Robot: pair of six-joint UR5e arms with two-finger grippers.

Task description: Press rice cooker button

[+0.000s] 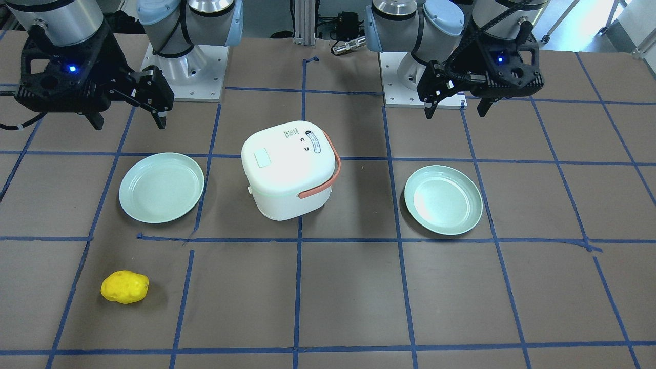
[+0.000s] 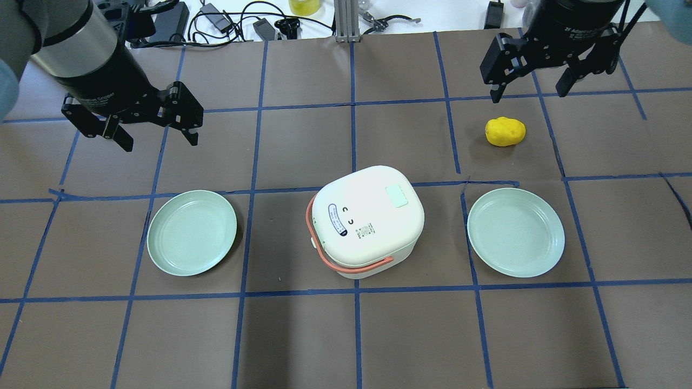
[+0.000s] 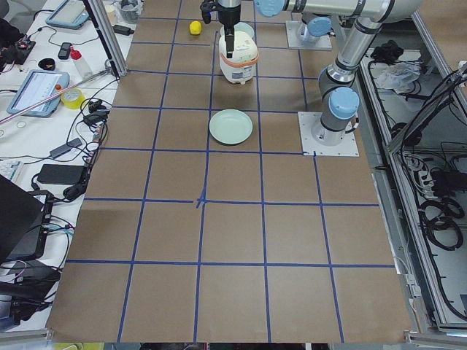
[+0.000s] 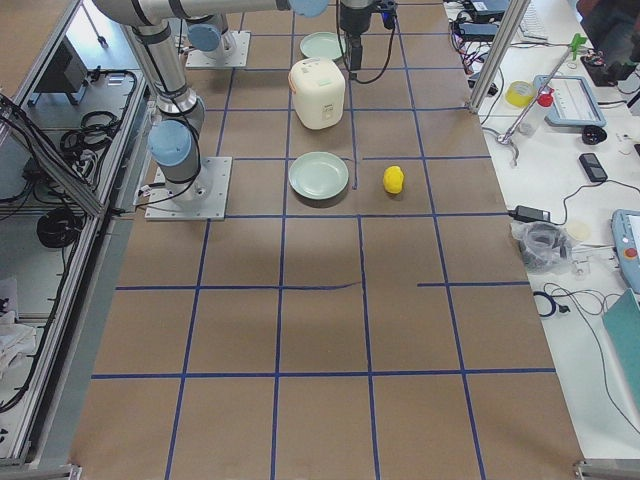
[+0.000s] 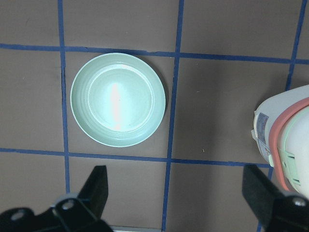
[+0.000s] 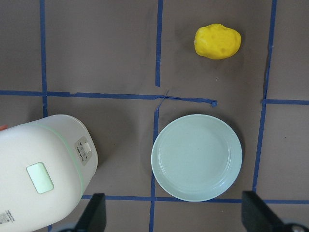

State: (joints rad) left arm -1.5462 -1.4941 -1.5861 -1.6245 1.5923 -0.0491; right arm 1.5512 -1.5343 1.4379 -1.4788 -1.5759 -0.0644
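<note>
Button (image 2: 396,195) is located on the far-right part of the rice cooker (image 2: 367,227) lid at mid-worktop (image 2: 303,335); right tool (image 2: 529,89) and left tool (image 2: 160,138) are both held wide open, well apart from it, so the nearer right tool is best narrowed, centred over the button and driven straight down, with the oval label (image 2: 338,220) avoided.

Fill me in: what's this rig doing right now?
Nothing is being handled yet. The left gripper and right gripper both hang open and empty above the table, one to each side of the rice cooker in the middle. The button on its lid has nothing touching it. The left plate and right plate flank the cooker, both empty, and a yellow lumpy object lies past the right plate.
</note>
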